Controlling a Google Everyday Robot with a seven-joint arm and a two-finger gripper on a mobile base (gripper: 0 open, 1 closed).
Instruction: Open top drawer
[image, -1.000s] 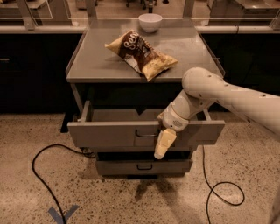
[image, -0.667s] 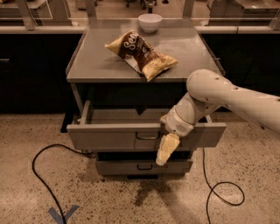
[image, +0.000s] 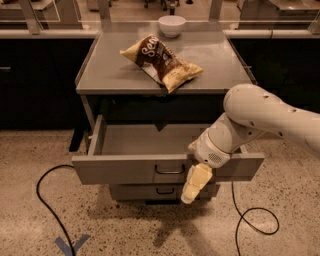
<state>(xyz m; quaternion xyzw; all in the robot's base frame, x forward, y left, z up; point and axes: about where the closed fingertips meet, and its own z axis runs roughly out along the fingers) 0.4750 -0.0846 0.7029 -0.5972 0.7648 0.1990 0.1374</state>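
Observation:
The top drawer (image: 125, 170) of the grey metal cabinet stands pulled well out, showing its broad shallow grey tray (image: 150, 139), which looks bare. Its small dark wire loop handle (image: 170, 170) sits at the centre of the front. My gripper (image: 196, 183) hangs on the white arm (image: 260, 117) just right of the handle, in front of the drawer face, pointing down and apart from the handle.
A narrower drawer (image: 165, 191) below is slightly out. On the cabinet top (image: 105, 70) lie a chip bag (image: 162, 62) and a white bowl (image: 171, 25). Black cables (image: 42, 200) loop on the speckled floor on both sides. A blue tape mark (image: 72, 245) is at front left.
The top drawer has slid further out toward the camera. My gripper has moved toward the camera and slightly right along the drawer front.

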